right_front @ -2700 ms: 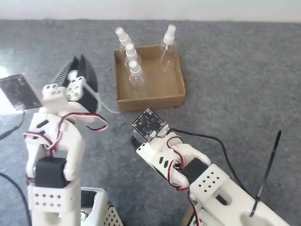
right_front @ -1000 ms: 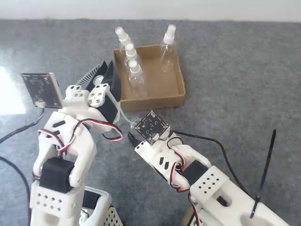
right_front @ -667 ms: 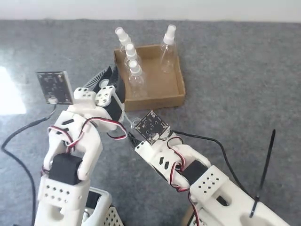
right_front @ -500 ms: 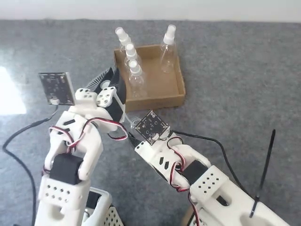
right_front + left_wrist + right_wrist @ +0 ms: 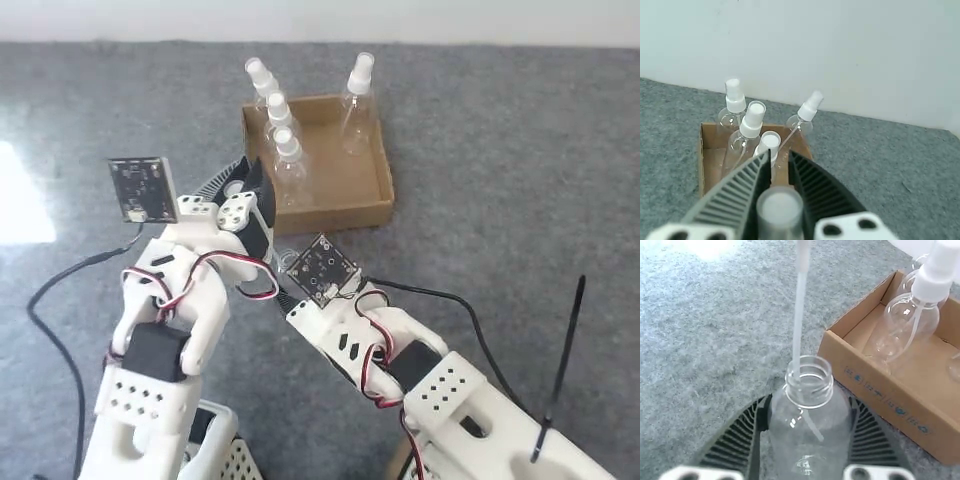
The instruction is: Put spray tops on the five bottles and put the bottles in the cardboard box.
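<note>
Left gripper (image 5: 779, 156): is in from 9 o'clock and now stands over the bottle (image 5: 809, 390), fingers narrow, clamping the top (image 5: 782, 210). Right gripper (image 5: 807, 412): closed around the bottle. Box (image 5: 875, 375): at 12 o'clock, holding four bottles (image 5: 288, 160), all capped. Tube (image 5: 800, 305): enters the neck. Risk: a tilted descent kinks the tube or seats the top crooked.

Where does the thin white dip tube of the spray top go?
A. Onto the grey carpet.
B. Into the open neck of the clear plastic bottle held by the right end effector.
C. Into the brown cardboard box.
B: the thin white dip tube runs down into the clear plastic bottle gripped by the right end effector.
</note>
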Robot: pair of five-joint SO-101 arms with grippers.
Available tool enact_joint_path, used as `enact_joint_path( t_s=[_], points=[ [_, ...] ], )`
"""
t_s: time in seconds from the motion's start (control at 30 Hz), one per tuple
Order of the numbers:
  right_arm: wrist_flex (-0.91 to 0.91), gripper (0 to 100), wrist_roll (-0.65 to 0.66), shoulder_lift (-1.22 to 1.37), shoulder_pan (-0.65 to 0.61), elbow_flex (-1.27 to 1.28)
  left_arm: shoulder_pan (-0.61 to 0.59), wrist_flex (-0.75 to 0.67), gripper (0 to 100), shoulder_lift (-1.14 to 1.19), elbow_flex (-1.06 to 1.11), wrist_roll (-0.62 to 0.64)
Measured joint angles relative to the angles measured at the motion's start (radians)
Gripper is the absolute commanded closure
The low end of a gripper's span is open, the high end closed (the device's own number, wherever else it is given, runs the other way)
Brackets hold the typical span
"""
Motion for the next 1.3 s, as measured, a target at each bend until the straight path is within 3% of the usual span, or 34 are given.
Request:
enact_joint_path(
  t_s=[0.17,0.43,0.83,1.3],
  points=[
    [0.0,89.0,0.0,0.0,0.0,0.0,0.0,-0.057,99,0.0,0.049,0.008],
    [0.0,89.0,0.072,0.0,0.0,0.0,0.0,-0.058,99,0.0,0.049,0.017],
    [0.0,89.0,0.078,0.0,0.02,0.0,0.002,-0.058,99,0.0,0.081,0.021],
    [0.0,89.0,0.078,-0.095,0.041,0.029,0.086,-0.066,98,0.0,0.114,0.021]
  ],
)
